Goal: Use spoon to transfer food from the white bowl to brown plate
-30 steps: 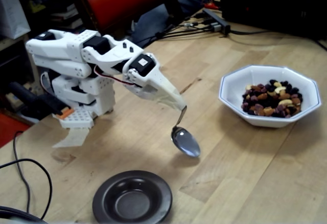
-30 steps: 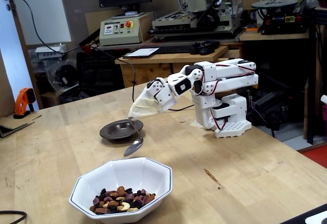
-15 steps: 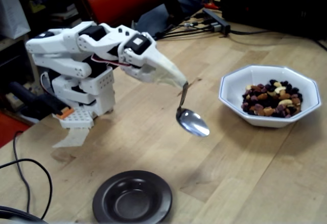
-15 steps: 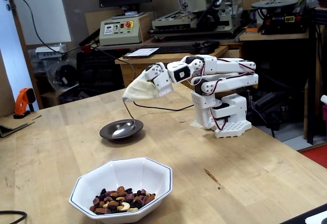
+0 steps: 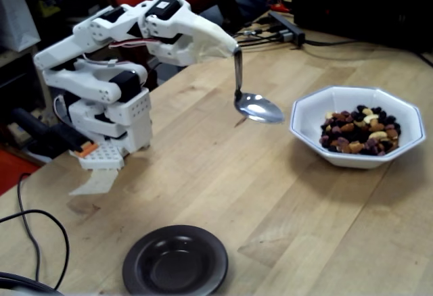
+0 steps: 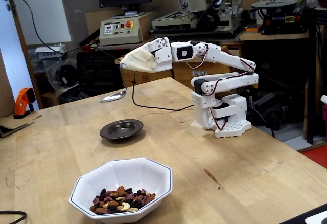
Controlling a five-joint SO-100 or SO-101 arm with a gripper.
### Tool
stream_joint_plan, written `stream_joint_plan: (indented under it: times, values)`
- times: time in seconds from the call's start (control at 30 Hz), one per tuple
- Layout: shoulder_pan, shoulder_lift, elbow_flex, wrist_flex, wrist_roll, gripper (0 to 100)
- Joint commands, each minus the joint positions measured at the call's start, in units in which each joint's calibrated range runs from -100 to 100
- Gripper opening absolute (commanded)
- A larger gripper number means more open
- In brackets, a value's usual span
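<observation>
spoon (image 5: 258,106) hangs from the pincer (image 5: 233,49), clamped on its handle — empty, at 9 o'clock of the white bowl (image 5: 308,135) holding food (image 5: 360,132); brown plate (image 5: 174,263) sits on the counter (image 5: 257,194).

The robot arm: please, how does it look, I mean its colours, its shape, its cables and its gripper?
The arm is made of white plastic segments with black servo blocks set at the joints. Thin red and black wires loop along it between the joints. It stands on a white base with a perforated foot plate. The gripper is white to cream, a smooth shell that tapers to a point.
</observation>
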Motion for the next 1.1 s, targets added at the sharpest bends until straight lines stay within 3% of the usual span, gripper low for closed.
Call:
stream_joint_plan:
  times: [0.0, 0.4, 0.8, 1.07]
  values:
    - [0.6, 6.6, -8.2, -1.3, 0.1, 4]
    - [0.1, 30.7, -30.6, -1.3, -0.2, 4]
    - [0.2, 46.1, -36.2, -1.6, 0.0, 4]
    - [0.6, 52.6, -36.2, -12.8, 0.0, 4]
